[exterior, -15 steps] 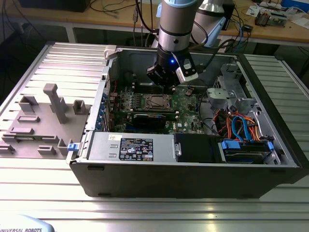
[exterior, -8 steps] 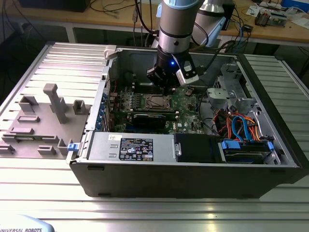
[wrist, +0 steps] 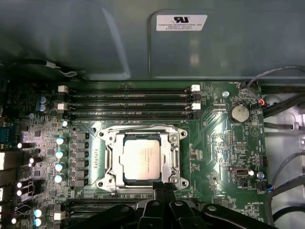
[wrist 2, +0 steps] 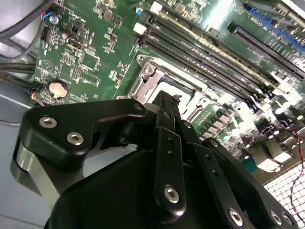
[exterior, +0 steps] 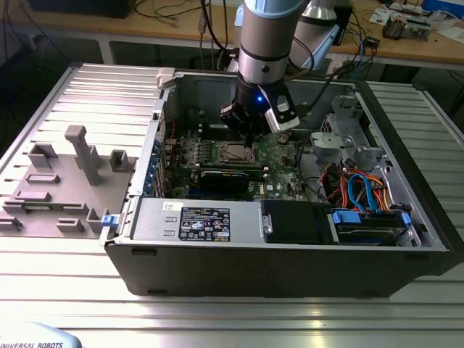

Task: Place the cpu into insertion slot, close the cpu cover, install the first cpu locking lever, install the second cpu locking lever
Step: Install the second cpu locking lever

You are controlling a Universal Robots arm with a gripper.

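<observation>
My black two-finger gripper (exterior: pixel 249 138) hangs over the green motherboard (exterior: pixel 279 156) inside the open grey computer case (exterior: pixel 290 268), right above the socket area; jaws pressed together to a narrow tip, nothing held between them, seen in both wrist views (wrist 2: pixel 167 102) (wrist: pixel 161 188).

The cpu, a flat square chip with dull silver-grey metal top (wrist: pixel 141 160), sits down in the insertion slot, a square socket with silver metal rim (wrist: pixel 108 162); chip lies flat and square to the socket.

The cpu cover, a thin silver metal frame with square window (wrist: pixel 174 160), is down over the chip; chip top shows through the window.

My fingertips are at the socket edge nearest me in the first wrist view, just touching or just above the frame; can't tell which.

Long narrow black memory slots (wrist: pixel 128 102) run along the far side of the socket, more (wrist 2: pixel 209 52) show in the second wrist view; round silver coin battery (wrist: pixel 239 113) beside them; long black rectangular card (exterior: pixel 228 177) lies just beside the socket in the exterior view; grey plastic fixture block (exterior: pixel 65 181) on the ribbed metal table (exterior: pixel 217 319), at the exterior view's left of the case.
</observation>
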